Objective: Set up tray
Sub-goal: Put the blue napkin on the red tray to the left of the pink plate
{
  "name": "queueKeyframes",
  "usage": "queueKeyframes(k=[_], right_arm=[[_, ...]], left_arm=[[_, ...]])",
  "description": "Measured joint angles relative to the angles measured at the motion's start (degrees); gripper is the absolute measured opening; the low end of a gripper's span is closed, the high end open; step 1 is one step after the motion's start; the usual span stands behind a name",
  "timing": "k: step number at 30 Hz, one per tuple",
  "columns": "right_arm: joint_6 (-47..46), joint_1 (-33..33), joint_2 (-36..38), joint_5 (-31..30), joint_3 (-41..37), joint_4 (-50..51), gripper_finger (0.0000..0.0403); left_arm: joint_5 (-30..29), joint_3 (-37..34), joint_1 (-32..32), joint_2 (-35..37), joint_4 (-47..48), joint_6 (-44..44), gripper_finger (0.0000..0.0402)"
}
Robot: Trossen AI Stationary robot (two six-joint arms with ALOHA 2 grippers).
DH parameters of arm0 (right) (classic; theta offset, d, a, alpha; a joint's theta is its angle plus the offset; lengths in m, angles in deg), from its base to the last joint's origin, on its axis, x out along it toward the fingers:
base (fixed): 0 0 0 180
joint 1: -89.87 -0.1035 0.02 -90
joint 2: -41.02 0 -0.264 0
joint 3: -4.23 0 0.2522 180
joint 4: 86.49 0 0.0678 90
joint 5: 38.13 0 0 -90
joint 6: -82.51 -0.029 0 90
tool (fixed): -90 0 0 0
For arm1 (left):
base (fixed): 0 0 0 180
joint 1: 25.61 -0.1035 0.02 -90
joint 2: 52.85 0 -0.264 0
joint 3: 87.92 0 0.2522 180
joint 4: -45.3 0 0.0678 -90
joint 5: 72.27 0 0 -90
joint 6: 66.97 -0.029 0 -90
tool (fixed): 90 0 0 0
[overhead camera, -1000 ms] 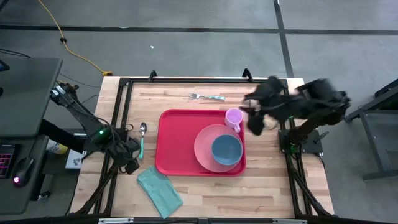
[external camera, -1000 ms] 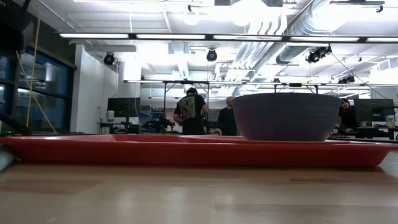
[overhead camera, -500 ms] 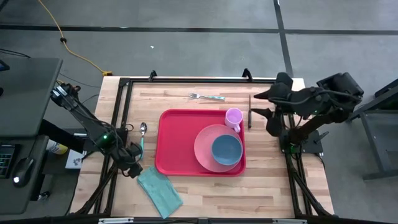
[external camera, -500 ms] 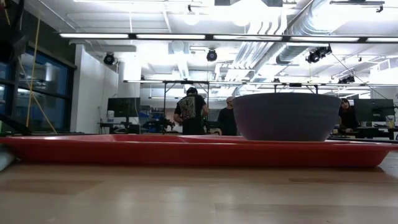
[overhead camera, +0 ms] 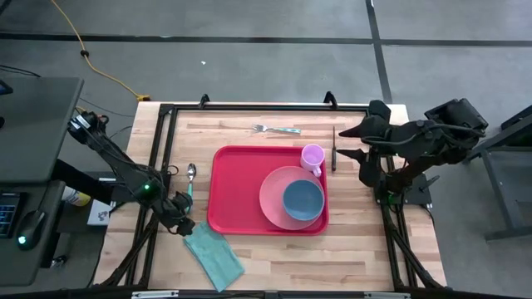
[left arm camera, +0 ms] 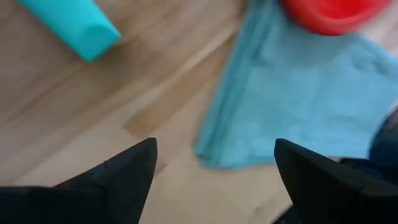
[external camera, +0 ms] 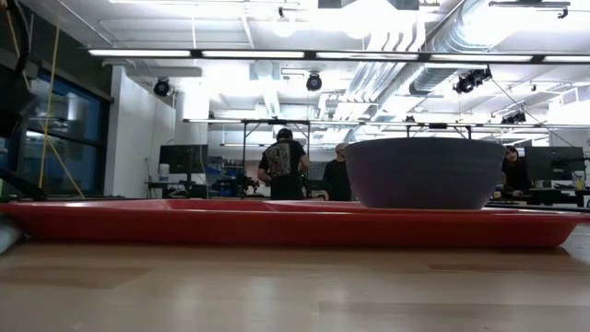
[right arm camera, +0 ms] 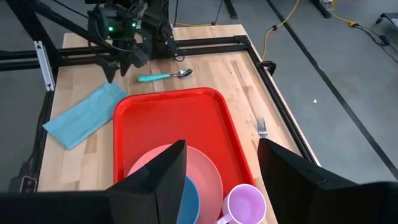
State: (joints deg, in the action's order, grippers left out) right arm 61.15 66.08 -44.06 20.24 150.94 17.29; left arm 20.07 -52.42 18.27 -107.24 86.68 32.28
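The red tray [overhead camera: 241,187] lies mid-table and carries a pink plate [overhead camera: 273,199], with a blue bowl [overhead camera: 302,199] on it, and a pink cup [overhead camera: 312,156]. A teal napkin [overhead camera: 214,255] lies flat off the tray's near left corner. My left gripper [overhead camera: 181,224] is open and low over the napkin's far corner [left arm camera: 214,152], which shows between the two fingers; I see no touch. My right gripper [overhead camera: 363,145] is open and empty, raised off the tray's far right corner. In the low view the bowl [external camera: 424,173] rises above the tray [external camera: 277,226].
A spoon with a teal handle [overhead camera: 190,178] lies left of the tray. A fork [overhead camera: 277,129] lies beyond it, and a dark slim knife [overhead camera: 334,148] lies right of the cup. A black frame [overhead camera: 249,106] rims the table. People stand in the room behind.
My left gripper has sunk toward the napkin's far corner and shifted a little toward the near edge. My right gripper has drawn back from beside the cup toward the table's right edge, and the dark knife right of the cup now shows.
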Motion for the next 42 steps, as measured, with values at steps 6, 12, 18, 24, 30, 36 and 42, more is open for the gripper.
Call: queueKeyframes(k=[6, 12, 18, 24, 30, 36, 42], right_arm=[[-0.1, 0.0, 0.0, 0.7, 0.0, 0.0, 0.0182], [-0.1, 0.0, 0.0, 0.6, 0.0, 0.0, 0.0180], [-0.1, 0.0, 0.0, 0.5, 0.0, 0.0, 0.0181], [-0.1, 0.0, 0.0, 0.5, 0.0, -0.2, 0.0181], [-0.2, 0.0, 0.0, 1.7, 0.0, -0.2, 0.0181], [-0.2, 0.0, 0.0, 1.8, 0.0, -0.2, 0.0181], [0.0, 0.0, 0.0, 1.9, 0.0, -0.2, 0.0181]], left_arm=[[2.5, -0.9, 0.0, -4.5, -2.1, 0.2, 0.0358], [3.6, -0.7, 0.0, -8.0, -5.2, -2.2, 0.0358], [3.3, -1.0, 0.0, -8.7, -15.0, -3.6, 0.0358], [4.0, -0.8, -0.6, -10.8, -15.1, -4.3, 0.0358], [7.6, -0.7, -2.0, -14.9, -19.9, -6.1, 0.0358], [8.3, -0.7, -2.3, -17.3, -25.6, -6.2, 0.0358], [7.9, -0.8, -2.3, -17.9, -26.6, -6.4, 0.0341]])
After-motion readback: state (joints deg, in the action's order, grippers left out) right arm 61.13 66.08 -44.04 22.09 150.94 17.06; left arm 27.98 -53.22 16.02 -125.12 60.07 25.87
